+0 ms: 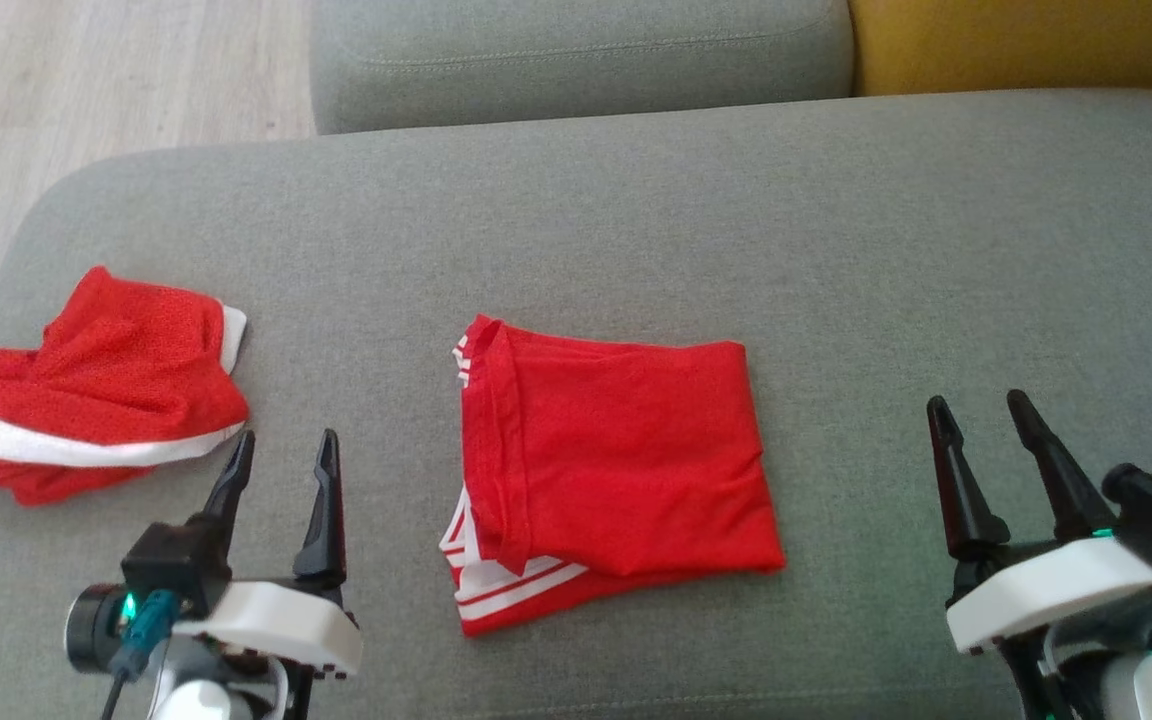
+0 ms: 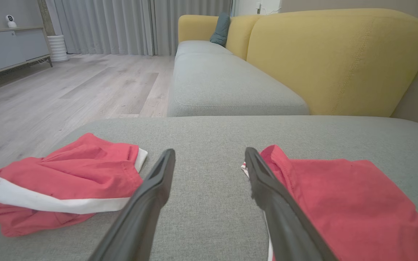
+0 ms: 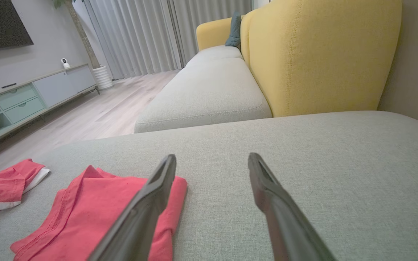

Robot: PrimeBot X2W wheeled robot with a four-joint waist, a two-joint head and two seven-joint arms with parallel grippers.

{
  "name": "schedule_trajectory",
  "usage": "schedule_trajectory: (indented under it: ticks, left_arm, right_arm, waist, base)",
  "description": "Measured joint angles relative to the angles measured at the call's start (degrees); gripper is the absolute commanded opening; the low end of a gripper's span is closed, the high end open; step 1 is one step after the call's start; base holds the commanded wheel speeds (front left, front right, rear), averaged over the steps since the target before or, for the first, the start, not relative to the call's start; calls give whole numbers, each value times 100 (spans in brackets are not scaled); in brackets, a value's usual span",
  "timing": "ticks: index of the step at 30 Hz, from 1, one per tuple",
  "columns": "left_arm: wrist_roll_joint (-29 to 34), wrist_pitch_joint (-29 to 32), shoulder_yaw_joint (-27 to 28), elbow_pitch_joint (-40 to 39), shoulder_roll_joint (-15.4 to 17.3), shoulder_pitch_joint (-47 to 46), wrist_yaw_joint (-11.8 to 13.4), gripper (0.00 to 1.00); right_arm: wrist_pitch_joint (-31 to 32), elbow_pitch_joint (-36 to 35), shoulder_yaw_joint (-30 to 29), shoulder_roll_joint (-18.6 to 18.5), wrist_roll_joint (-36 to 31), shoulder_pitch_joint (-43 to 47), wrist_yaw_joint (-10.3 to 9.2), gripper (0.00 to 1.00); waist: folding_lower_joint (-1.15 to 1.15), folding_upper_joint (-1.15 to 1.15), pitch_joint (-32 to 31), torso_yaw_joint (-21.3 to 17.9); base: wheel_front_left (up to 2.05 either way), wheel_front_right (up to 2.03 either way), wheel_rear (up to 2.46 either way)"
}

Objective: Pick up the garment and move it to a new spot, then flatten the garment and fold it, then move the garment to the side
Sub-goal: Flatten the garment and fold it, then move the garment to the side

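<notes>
Red and folded flat, the garment [image 1: 616, 470] lies mid-frame on the grey sofa cushion [image 1: 836, 250], between the left gripper [image 1: 286, 437] at lower left and the right gripper [image 1: 977, 400] at lower right, both jaws wide and empty.

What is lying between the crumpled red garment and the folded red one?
Bare grey cushion, with the left gripper open there, nearer the crumpled garment than the folded garment; the head view shows it.

surface: grey sofa seat [image 1: 836, 250] | centre: folded red garment [image 1: 626, 450] | left: crumpled red shorts [image 1: 106, 390]
</notes>
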Motion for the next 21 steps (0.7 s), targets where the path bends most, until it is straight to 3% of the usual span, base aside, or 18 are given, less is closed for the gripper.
schedule_trajectory:
  ticks: [21]
  left_arm:
    - [-47, -63, -31, -86, 26, -202, 48, 100]
  right_arm:
    - [148, -32, -49, -36, -171, -20, 0, 100]
  waist:
    - [0, 0, 264, 264]
  base:
    - [0, 0, 0]
